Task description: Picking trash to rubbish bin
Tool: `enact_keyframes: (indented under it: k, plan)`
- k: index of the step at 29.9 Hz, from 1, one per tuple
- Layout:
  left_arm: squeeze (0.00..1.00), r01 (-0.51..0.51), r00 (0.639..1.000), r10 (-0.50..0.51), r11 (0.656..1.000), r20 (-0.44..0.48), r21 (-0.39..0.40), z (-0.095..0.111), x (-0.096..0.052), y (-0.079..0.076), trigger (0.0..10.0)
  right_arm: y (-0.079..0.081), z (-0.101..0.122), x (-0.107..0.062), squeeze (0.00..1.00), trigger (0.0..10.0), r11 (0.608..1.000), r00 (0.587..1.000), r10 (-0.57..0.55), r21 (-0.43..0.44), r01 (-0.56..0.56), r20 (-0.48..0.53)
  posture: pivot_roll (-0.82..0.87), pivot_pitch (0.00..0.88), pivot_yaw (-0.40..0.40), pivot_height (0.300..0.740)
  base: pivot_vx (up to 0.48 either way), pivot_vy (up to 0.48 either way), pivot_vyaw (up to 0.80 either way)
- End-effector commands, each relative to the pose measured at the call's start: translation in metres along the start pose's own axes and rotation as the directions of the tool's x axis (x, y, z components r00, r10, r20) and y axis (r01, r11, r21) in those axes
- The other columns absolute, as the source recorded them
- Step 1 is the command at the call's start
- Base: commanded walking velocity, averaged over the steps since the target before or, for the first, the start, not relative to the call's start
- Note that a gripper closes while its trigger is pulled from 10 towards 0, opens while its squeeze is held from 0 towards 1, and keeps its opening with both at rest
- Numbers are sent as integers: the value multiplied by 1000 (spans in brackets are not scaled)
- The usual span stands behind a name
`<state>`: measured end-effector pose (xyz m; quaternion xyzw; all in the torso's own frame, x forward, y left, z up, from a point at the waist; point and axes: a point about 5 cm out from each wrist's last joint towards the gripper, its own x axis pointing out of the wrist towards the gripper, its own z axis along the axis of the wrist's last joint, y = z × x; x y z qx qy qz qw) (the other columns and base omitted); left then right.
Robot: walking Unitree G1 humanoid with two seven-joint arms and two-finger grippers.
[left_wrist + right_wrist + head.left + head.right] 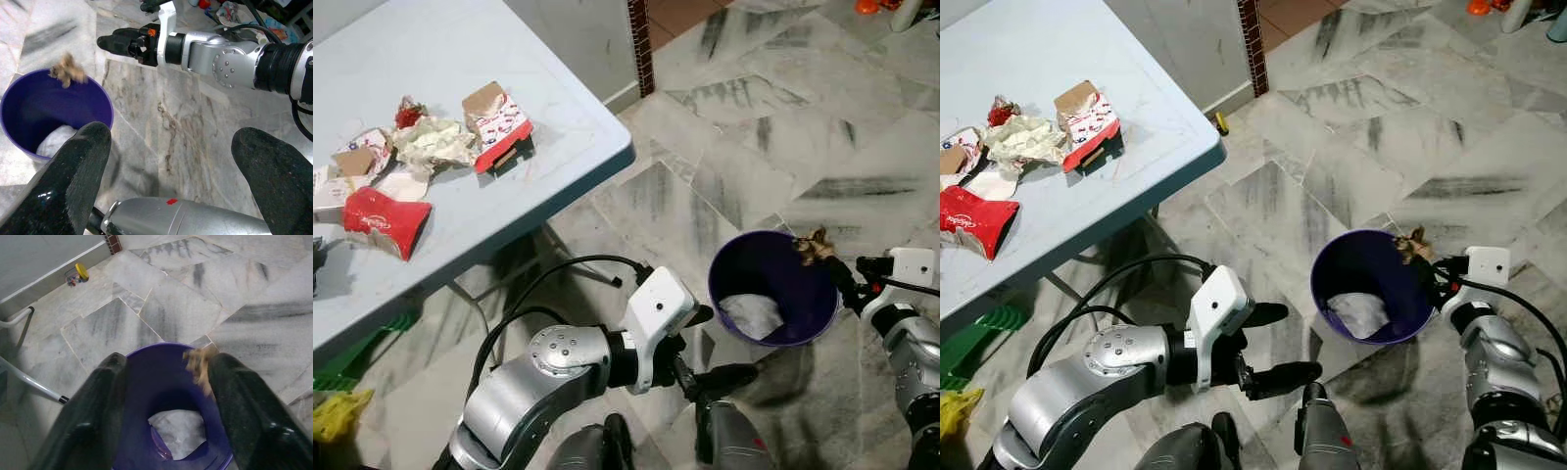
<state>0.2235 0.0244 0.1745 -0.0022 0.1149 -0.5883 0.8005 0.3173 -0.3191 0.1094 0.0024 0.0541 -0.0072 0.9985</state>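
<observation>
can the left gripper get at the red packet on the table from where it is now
Probably not yet: the left gripper hangs open about level with the table top, out past the table edge; the red packet lies on the table.

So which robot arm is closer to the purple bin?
The right. The right gripper hangs over the rim of the purple bin, jaws open, a brown scrap beside them. The left gripper is off to the bin's left, apart from it.
</observation>
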Motion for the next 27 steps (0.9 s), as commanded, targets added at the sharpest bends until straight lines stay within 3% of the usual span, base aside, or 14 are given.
enact_keyframes:
  k: [1, 8, 9, 14, 20, 27]
  plan:
    - [0, -5, 1000, 5, 1000, -3, -8, -1, -3, -2, 10000, 1, -12, -4, 1000, 10000, 1000, 999, 16, 14, -16, -44, -71, 389, 178, 740, 0, 0, 0]
    - [0, -9, 1000, 9, 1000, 8, -11, 1, -3, 0, 10000, 2, -9, -2, 1000, 10000, 1000, 999, 17, -4, -17, -39, -76, 389, 175, 740, 0, 0, 0]
    - [0, -10, 1000, 11, 1000, 12, -14, 2, -3, 1, 10000, 1, -8, -2, 0, 10000, 1000, 999, 10, -4, -10, -34, -76, 391, 174, 740, 0, 0, 0]
    - [0, -33, 999, 33, 999, 17, -6, 2, -2, 5, 10000, -1, -8, -4, 0, 10000, 1000, 1000, -29, 2, 29, -6, -79, 384, 168, 740, 0, 0, 0]
    - [0, -125, 991, 125, 992, 40, 5, 5, -5, 23, 10000, 3, -3, -12, 0, 10000, 999, 994, -38, -13, 40, 101, -84, 365, 150, 740, 0, 0, 0]
    - [0, -282, 954, 282, 959, 104, -7, 14, -14, 49, 10000, 21, 27, -27, 0, 10000, 999, 962, 6, -52, 8, 274, -104, 320, 110, 740, 0, 0, 0]
